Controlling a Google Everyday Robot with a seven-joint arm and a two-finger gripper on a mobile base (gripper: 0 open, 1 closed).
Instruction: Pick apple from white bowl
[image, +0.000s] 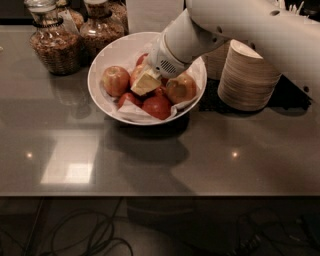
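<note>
With the pale end effector (145, 82) low in the wide glossy white bowl (107, 50) on the grey bench (150, 165), just right of the red-over-yellow streaked apple (116, 80), we cannot tell whether it grips anything, and we judge the grasp in hand, next needing a sure hold before lifting.

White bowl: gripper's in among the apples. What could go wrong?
1. The gripper sits in a crowded pile; it could take the golden-tan apple or deep red apple instead.
2. Lifting may snag the paper lining and tug the white bowl.
3. The arm runs close by the stacked beige bowls; a swing could topple them.
</note>
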